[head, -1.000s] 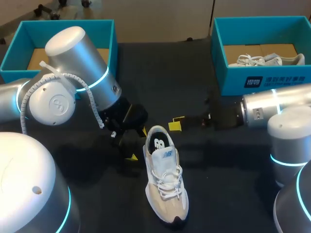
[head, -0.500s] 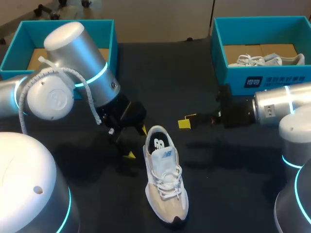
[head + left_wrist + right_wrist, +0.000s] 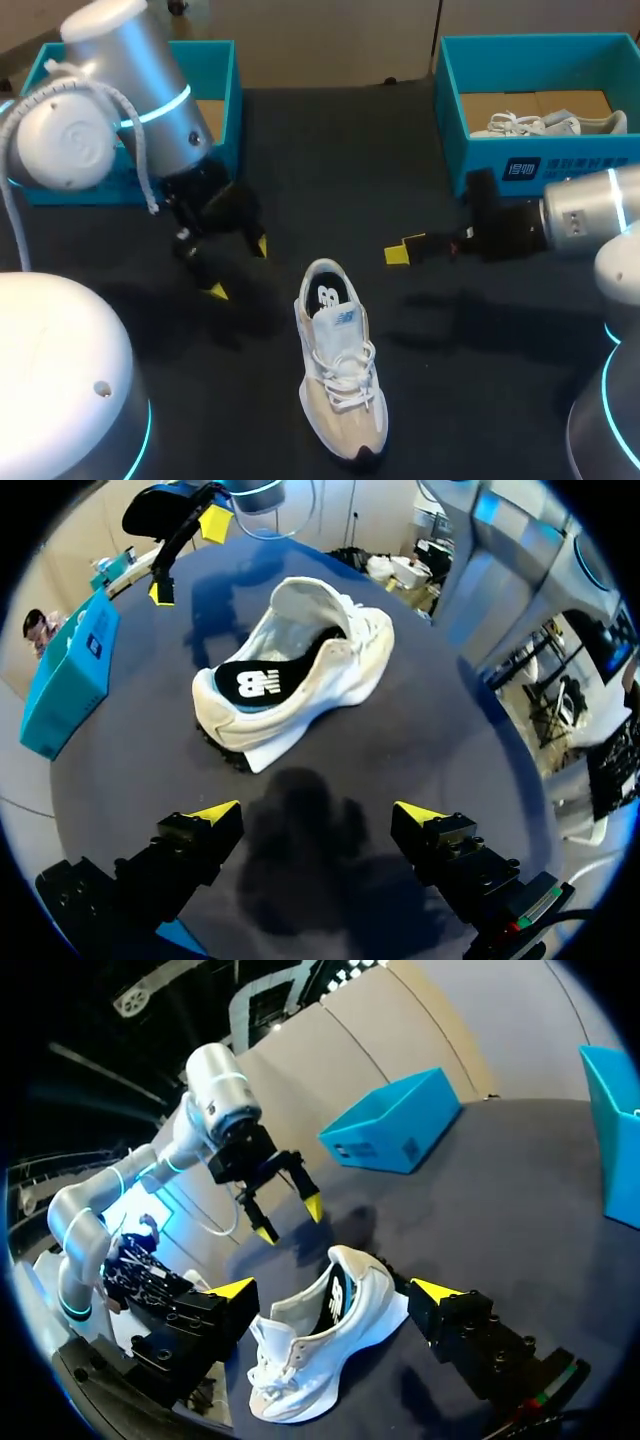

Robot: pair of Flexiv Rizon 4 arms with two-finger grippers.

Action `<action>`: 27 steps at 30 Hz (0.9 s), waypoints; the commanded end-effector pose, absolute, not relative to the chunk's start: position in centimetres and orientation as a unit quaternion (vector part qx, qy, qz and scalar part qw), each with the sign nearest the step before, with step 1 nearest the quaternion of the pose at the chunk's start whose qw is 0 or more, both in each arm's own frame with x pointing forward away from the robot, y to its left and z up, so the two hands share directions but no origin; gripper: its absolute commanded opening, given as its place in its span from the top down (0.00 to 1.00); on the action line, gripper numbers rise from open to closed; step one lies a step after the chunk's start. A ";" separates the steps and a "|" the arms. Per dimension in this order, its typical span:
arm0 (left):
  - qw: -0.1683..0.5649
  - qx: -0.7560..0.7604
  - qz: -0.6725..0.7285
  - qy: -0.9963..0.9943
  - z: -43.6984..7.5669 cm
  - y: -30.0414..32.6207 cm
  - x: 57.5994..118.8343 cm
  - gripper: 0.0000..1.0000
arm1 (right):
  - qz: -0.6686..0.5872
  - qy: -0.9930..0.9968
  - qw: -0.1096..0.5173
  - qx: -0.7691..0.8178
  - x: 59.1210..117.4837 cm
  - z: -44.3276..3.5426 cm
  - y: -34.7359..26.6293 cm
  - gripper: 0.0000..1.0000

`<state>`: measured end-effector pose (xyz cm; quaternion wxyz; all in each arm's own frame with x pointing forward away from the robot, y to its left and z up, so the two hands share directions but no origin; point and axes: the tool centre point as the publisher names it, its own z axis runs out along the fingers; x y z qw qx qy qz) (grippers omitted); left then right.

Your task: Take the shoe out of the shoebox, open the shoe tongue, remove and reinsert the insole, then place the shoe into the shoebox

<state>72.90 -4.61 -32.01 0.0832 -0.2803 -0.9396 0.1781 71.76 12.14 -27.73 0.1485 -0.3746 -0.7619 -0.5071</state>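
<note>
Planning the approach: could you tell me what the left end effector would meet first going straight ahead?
Probably the heel of the white shoe, which lies directly ahead of the open left end effector; depth is unclear.

Silver arms (image 3: 120,60), cyan rings (image 3: 168,98), yellow-tipped black fingers (image 3: 196,842)

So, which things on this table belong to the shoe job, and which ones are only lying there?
Job in hand:
- shoe, standing outside both boxes
- its black insole, inside the shoe
- left shoebox, no shoe visible in it, probably this shoe's box

Lying about:
- right shoebox
- second shoe, lying in the right shoebox
</note>
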 end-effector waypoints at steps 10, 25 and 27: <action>0.072 -0.329 0.124 -0.933 -28.3 -0.5 73.7 0.00 | -0.434 -0.778 0.133 -0.434 70.9 -26.4 11.0 0.00; 0.089 -0.349 0.094 -0.928 -26.4 3.8 74.3 0.00 | -0.334 -0.780 0.183 -0.496 73.2 -25.9 9.9 0.00; 0.096 -0.356 0.095 -0.925 -26.2 4.4 74.5 0.00 | -0.322 -0.781 0.187 -0.501 73.4 -25.9 9.8 0.00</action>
